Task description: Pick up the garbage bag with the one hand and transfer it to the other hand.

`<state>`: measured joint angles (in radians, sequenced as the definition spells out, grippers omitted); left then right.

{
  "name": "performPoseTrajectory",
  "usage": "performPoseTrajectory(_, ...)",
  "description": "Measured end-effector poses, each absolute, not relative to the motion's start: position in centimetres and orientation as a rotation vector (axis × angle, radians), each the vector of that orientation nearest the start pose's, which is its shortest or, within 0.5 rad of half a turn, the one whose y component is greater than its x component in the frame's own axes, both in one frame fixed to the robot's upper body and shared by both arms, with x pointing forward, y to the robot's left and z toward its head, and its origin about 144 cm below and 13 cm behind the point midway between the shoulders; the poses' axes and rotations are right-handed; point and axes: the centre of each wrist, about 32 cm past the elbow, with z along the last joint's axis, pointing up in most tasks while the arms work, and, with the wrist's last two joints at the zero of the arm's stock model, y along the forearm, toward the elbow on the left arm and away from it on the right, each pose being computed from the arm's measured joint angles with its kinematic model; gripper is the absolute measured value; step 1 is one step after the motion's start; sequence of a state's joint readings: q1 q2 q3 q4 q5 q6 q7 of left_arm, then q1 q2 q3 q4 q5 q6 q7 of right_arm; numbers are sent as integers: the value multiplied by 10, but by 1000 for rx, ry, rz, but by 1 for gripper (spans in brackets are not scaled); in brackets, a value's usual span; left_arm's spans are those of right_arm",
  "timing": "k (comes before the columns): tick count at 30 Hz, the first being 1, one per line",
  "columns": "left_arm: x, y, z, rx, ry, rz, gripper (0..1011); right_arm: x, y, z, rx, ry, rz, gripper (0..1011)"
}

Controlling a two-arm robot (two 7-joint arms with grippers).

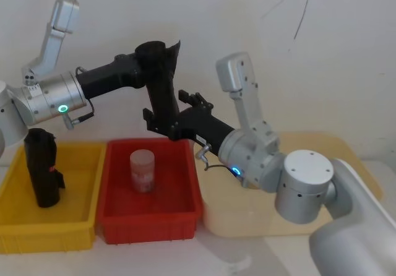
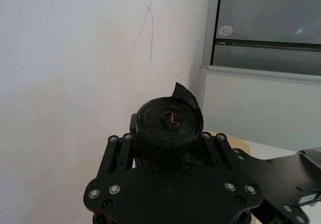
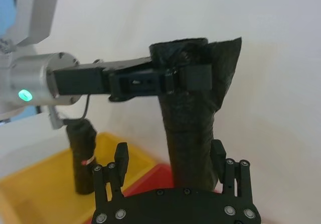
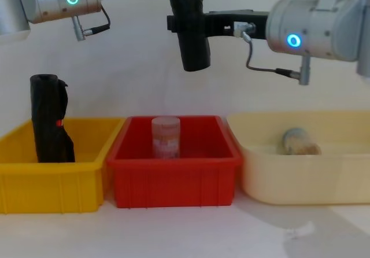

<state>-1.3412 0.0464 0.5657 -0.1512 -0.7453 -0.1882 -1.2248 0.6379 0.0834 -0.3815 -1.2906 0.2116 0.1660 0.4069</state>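
Note:
The garbage bag (image 1: 162,84), a black plastic roll with a loose flap at its top, hangs upright in the air above the red bin. My left gripper (image 1: 151,56), on the green-ringed arm, is shut on the roll's upper end (image 3: 190,58). My right gripper (image 1: 164,124), on the blue-ringed arm, reaches in from the right and stands open around the roll's lower part. In the right wrist view one finger (image 3: 216,153) lies against the bag (image 3: 190,123) and the other finger (image 3: 120,156) stands clear of it. The chest view has the bag (image 4: 191,32) between both arms.
A yellow bin (image 1: 18,226) at the left holds another black roll with a red mark (image 1: 43,168). The red bin (image 1: 185,217) in the middle holds a translucent jar (image 1: 142,171). A cream tub (image 4: 300,177) at the right has a jar (image 4: 298,141) lying in it. The wall is close behind.

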Motion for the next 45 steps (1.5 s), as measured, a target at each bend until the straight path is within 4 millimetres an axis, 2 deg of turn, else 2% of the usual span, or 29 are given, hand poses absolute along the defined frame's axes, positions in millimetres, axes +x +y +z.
performPoseTrajectory(18,731,230,1345,-194,-50,336,542,620,-110,1296,27,-178,-1032,1000)
performPoseTrajectory(35,731,230,1345,-195,-50,336,542,627,-96,1305,12,-186,-1065,999)
performPoseTrajectory(45,731,230,1345,-195,-50,336,542,629,-93,1308,9,-187,-1069,774)
